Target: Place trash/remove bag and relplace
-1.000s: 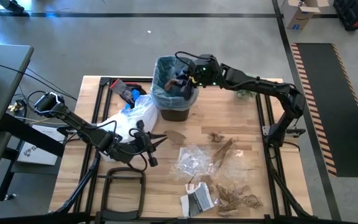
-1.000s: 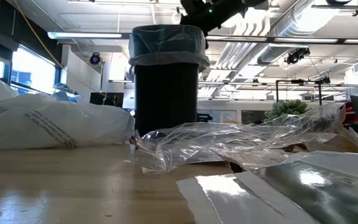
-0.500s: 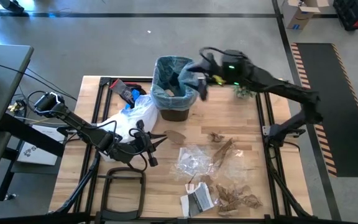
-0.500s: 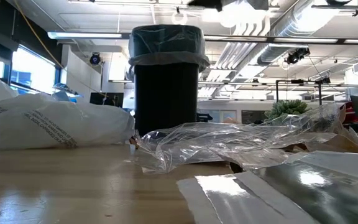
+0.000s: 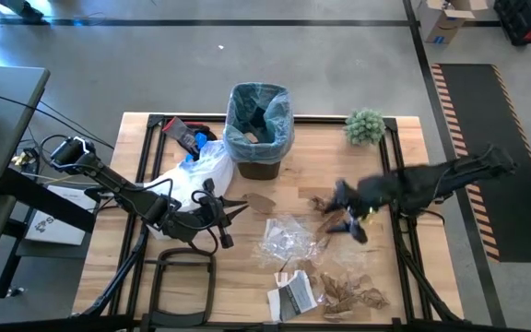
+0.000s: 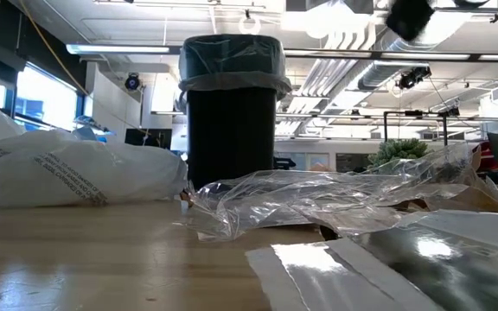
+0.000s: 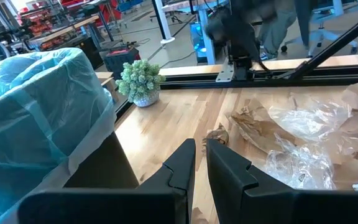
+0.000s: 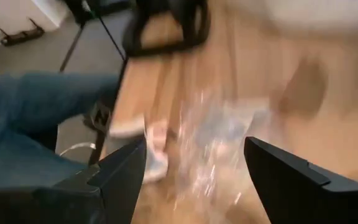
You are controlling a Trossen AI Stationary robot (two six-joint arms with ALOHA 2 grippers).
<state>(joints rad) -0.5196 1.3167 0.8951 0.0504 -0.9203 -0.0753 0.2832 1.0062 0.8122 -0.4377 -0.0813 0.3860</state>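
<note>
While the left gripper [image 5: 227, 210] is held up near the table's left side with its fingers [image 7: 182, 163] clenched on nothing, the right gripper [image 5: 347, 214] hangs over the right half of the table with its fingers [image 8: 124, 171] spread wide and nothing between them. It sits above the litter, just beside a brown paper scrap [image 5: 325, 204] near the table's middle.

Trash is scattered across the wood toward the near edge: a clear crinkly wrapper [image 5: 289, 238] in the centre, more crumpled brown paper [image 5: 350, 293] by the near right, and a small black-and-white packet [image 5: 292, 297] just beside it. One flat brown scrap [image 5: 260, 200] lies alone in front of the bin.

At the far edge stands the dark bin [image 5: 259, 129], lined with the light-blue bag [image 5: 276, 101], its rim folded over the outside; a brown scrap shows inside. A whiter plastic bag [image 5: 198, 171] slumps against the bin's left side. A little green plant [image 5: 364, 126] sits in the far right corner, well apart from the litter.
</note>
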